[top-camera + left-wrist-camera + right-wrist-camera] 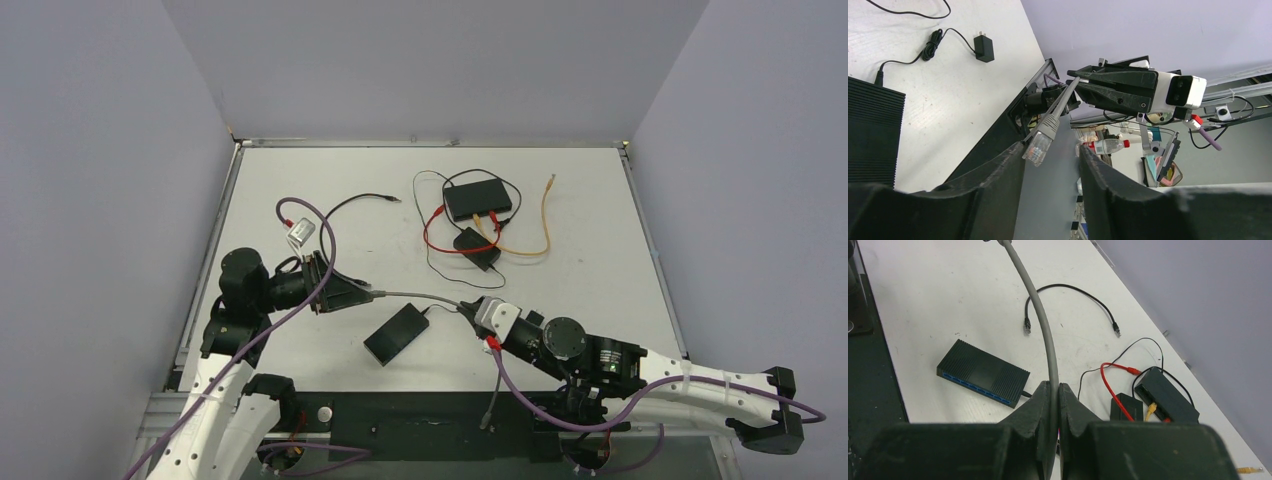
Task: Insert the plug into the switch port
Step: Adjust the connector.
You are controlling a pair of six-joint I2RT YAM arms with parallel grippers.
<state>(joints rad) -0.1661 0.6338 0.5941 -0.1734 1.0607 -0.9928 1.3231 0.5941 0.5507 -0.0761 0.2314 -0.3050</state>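
Two grippers share one lead. Left gripper [1050, 150] has its dark fingers standing partly apart, with the clear plastic network plug [1038, 145] between them, close by one finger and not clamped. Right gripper [1054, 387] is pinched tight on the grey round cable [1045, 335] further back. Black ribbed switch box with blue ports [983, 372] lies on the white table [560, 290], well apart from the plug. I judge the lead raised; gripping the plug, alignment and insertion all remain.
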